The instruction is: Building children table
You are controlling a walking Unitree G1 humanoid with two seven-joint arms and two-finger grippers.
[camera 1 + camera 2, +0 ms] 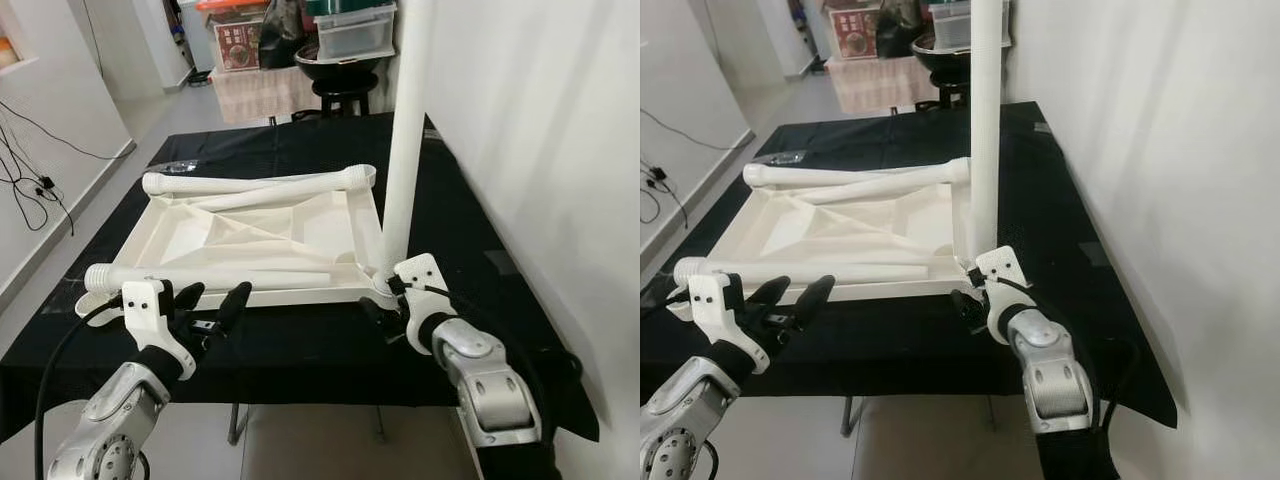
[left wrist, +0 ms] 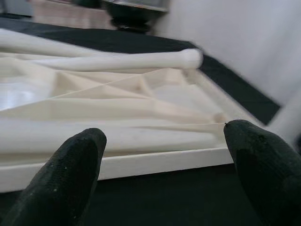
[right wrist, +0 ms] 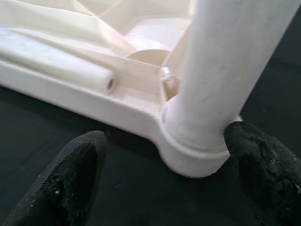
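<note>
A white children's tabletop [image 1: 300, 232] lies upside down on the black-covered table [image 1: 300, 350]. One white leg [image 1: 405, 130] stands upright in its near right corner socket [image 3: 193, 160]. Other legs lie loose on the tabletop: two along the far edge [image 1: 250, 183], one along the near edge [image 1: 200, 275]. My right gripper [image 3: 164, 169] is open at that corner, a fingertip [image 3: 263, 160] on each side of the upright leg's base. My left gripper [image 1: 212, 300] hovers open just before the near edge [image 2: 155, 162], holding nothing.
A white wall [image 1: 540, 150] runs close along the table's right side. A stool [image 1: 345, 85] and storage boxes [image 1: 355, 30] stand behind the table. Cables [image 1: 30, 190] hang against the wall at left. A small clear, shiny object [image 1: 185, 165] lies at the far left of the cloth.
</note>
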